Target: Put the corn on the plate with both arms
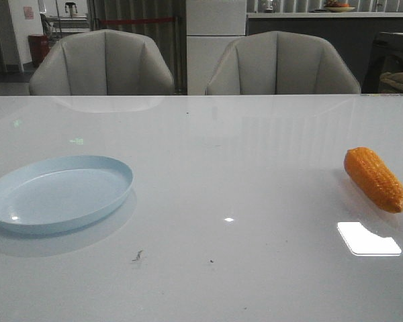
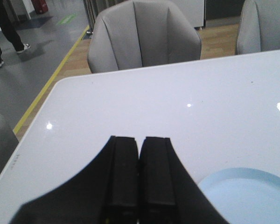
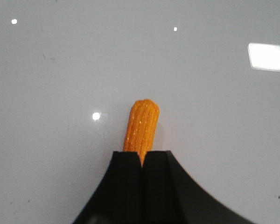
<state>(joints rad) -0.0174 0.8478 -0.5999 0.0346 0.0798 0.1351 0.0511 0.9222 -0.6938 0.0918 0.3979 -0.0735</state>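
Glossy white table bears plate and corn; both hands pinched closed, empty.

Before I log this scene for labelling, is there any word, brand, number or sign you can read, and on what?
No readable text in any view.
corn: bare kernels, no label.
plate: plain, unmarked.
wall notice: a pinkish sheet far behind, too small and blurred to read.
red bin: no legible marking.
yellow floor line: a stripe only, no lettering.
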